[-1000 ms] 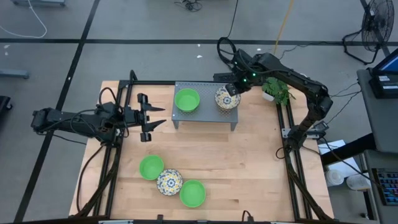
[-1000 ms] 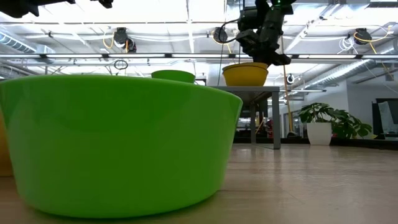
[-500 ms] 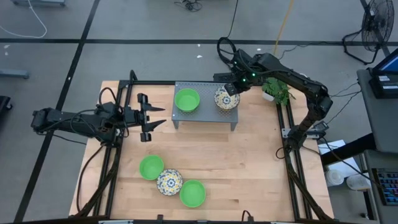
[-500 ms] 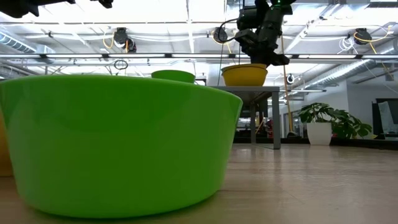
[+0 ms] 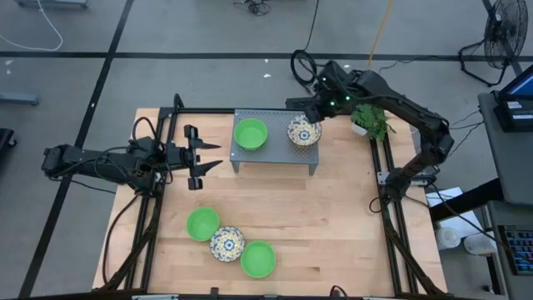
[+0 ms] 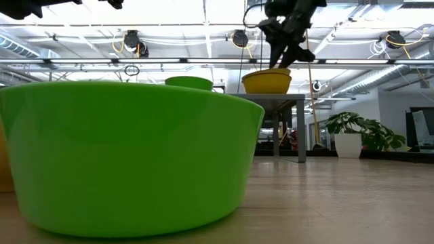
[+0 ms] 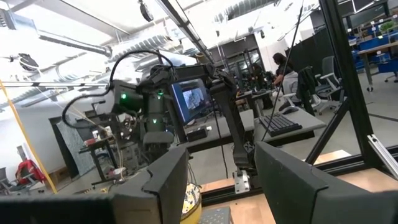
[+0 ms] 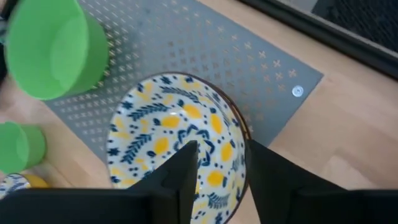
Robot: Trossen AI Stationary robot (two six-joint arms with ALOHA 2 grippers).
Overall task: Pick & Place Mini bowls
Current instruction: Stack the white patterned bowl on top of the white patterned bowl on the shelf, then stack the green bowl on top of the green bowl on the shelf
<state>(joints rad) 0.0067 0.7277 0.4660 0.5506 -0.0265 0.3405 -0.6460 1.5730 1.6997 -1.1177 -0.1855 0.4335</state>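
Since a second ago, the right claw [image 5: 315, 115] has lifted off the floral bowl [image 5: 305, 132] and moved slightly toward the stand's back edge; its fingers [image 8: 183, 168] are now spread, straddling that bowl's rim without gripping it. That floral bowl sits on the grey perforated stand [image 5: 275, 152] beside a green bowl [image 5: 250, 134]. Near the table's front edge, two more green bowls [image 5: 202, 223] [image 5: 258, 258] flank a second floral bowl [image 5: 226, 243], touching it. The left claw [image 5: 202, 157] waits left of the stand with its fingers apart, holding nothing. A potted plant [image 5: 370, 122] stands just beside the right arm. The wooden table [image 5: 333, 225] stands on a grey floor, in an office with desks and monitors.
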